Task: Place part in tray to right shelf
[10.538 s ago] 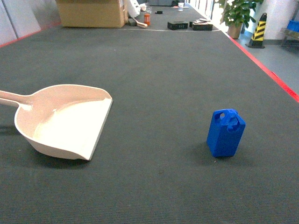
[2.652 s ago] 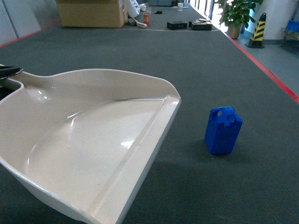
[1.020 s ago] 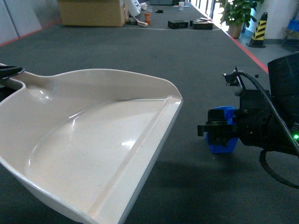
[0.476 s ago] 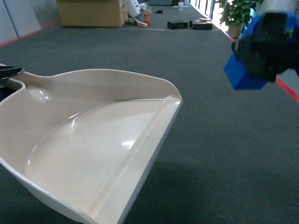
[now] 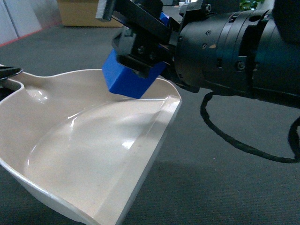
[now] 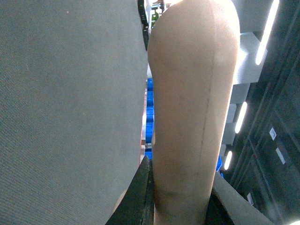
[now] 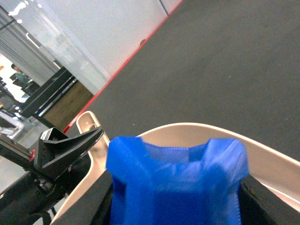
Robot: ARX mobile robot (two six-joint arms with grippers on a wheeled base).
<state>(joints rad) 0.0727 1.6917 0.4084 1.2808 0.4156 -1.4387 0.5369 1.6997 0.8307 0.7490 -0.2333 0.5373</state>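
Block up over the scoop

The part point(image 5: 127, 80) sits in the right claw point(image 5: 140, 56), above the tray point(image 5: 84, 154); the tray's handle runs left to the left claw point(image 5: 7, 74).

Glossy smooth plastic tray point(image 5: 93, 154), matt blue plastic part point(image 5: 126, 79), rough carpet point(image 5: 225, 187).

My right gripper point(image 7: 176, 206) clamps the blue part point(image 7: 176, 180) between dark fingers point(image 7: 262, 201), above the cream tray point(image 7: 276, 171). The other gripper point(image 7: 65, 147) pinches the tray's handle point(image 7: 86, 123).
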